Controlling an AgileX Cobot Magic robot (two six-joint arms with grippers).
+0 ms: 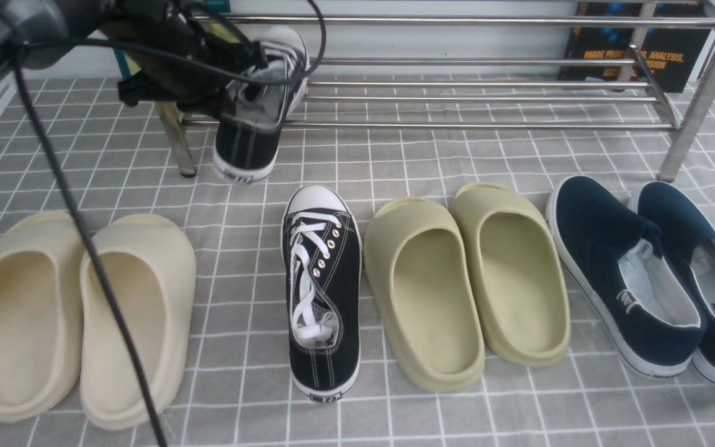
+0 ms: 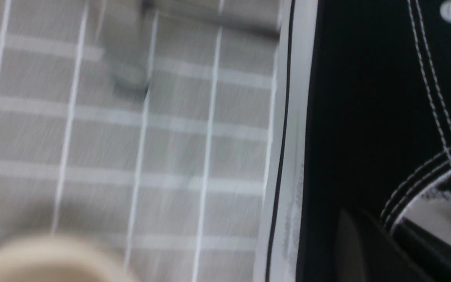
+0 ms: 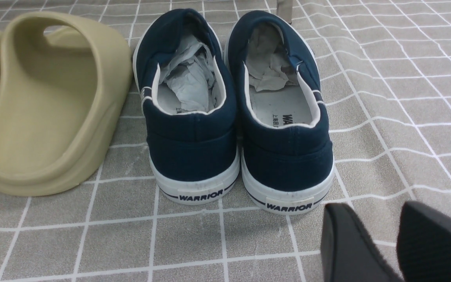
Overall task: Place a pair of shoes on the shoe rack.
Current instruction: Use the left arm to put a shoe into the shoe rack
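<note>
My left gripper (image 1: 233, 77) is shut on the collar of one black sneaker (image 1: 252, 121) and holds it in the air. The sneaker's heel hangs down and its toe points up over the left end of the silver shoe rack (image 1: 488, 96). In the left wrist view the same sneaker (image 2: 347, 117) fills the right side, and a dark finger (image 2: 349, 250) presses its canvas wall. The other black sneaker (image 1: 323, 292) lies on the checked cloth, toe toward the rack. My right gripper (image 3: 370, 209) is open and holds nothing, near the heels of the navy slip-ons.
Beige slides (image 1: 78, 316) lie at the left and olive slides (image 1: 463, 279) right of the floor sneaker. Navy slip-ons (image 1: 643, 273) (image 3: 233, 117) sit at the right. A black cable (image 1: 84, 236) hangs across the left. A dark book (image 1: 637, 49) stands behind the rack.
</note>
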